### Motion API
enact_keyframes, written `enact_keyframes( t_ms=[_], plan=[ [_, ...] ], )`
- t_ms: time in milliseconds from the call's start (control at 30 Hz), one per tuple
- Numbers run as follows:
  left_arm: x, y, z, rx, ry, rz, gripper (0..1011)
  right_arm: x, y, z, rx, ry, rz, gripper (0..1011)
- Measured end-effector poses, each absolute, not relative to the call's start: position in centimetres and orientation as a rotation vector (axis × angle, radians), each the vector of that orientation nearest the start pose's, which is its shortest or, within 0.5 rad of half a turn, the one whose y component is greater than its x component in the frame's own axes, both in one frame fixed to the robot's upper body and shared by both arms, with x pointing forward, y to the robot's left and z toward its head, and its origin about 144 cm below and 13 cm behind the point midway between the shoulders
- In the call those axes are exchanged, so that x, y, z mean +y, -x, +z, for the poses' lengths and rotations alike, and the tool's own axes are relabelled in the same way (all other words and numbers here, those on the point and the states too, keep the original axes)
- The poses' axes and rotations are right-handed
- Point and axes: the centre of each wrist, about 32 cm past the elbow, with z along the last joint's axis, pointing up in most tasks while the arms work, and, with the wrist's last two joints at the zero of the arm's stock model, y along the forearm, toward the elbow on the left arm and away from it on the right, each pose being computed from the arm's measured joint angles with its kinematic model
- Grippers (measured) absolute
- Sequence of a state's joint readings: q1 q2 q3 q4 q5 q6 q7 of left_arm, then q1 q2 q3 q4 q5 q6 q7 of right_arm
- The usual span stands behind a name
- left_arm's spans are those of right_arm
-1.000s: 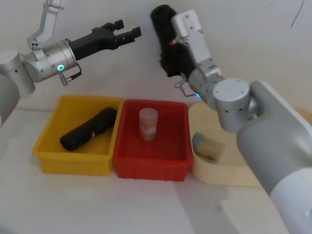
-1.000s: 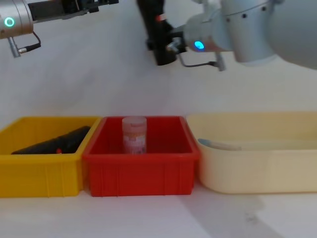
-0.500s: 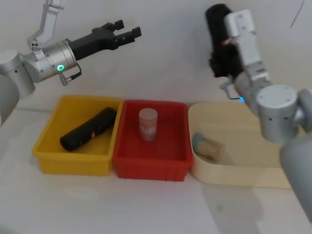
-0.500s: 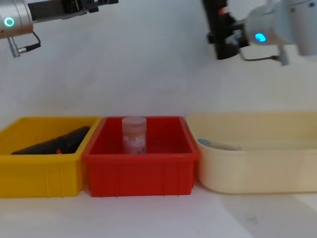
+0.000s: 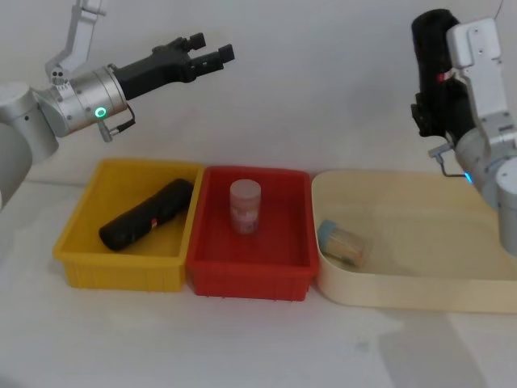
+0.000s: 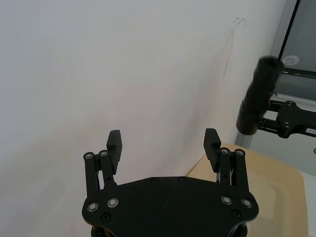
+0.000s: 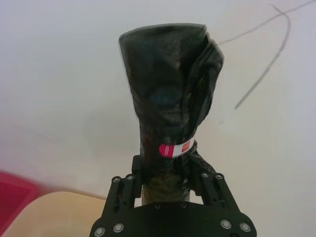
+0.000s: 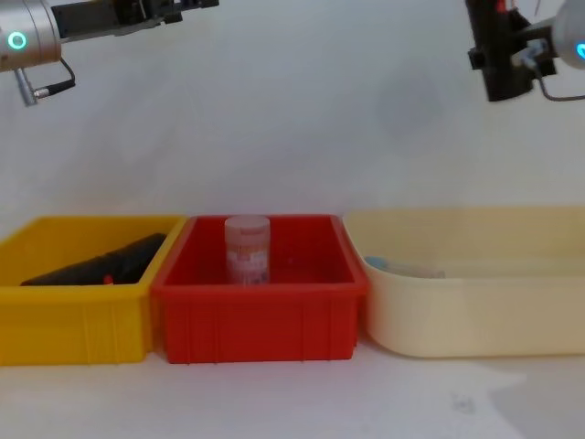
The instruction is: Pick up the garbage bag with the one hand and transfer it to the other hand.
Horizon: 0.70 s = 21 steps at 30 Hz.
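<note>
The garbage bag (image 7: 170, 98) is crinkled black plastic with a faint shine. The yellow bin (image 5: 85, 242) and red bin (image 5: 299, 234) look like smooth glossy plastic. The left gripper (image 6: 164, 144) is matt black.

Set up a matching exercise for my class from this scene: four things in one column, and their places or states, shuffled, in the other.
Column 1
1. black rolled garbage bag with red label
2. left gripper
3. pink-capped translucent jar
4. second black roll

Column 2
A. lying in the yellow plastic bin
B. upright in the red plastic bin
C. held by the right gripper
D. open, empty, raised

Pairs: 1-C, 2-D, 3-B, 4-A
</note>
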<state>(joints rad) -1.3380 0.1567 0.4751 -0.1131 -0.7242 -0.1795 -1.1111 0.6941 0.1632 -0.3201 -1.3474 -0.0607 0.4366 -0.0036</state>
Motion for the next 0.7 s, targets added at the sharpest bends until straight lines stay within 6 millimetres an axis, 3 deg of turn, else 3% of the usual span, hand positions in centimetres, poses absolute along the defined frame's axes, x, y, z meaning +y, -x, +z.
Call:
enact_keyframes(
  t_ms=[500, 700],
  plan=[
    [30.6, -72.5, 133.6, -0.009, 0.228, 0.597, 1001, -20.5, -59.4, 134.2, -0.303, 0.304, -1.464, 961],
    [30.6, -72.5, 133.6, -0.009, 0.228, 0.597, 1001, -20.7, -59.2, 134.3, -0.303, 0.308, -1.468, 1001]
  ],
)
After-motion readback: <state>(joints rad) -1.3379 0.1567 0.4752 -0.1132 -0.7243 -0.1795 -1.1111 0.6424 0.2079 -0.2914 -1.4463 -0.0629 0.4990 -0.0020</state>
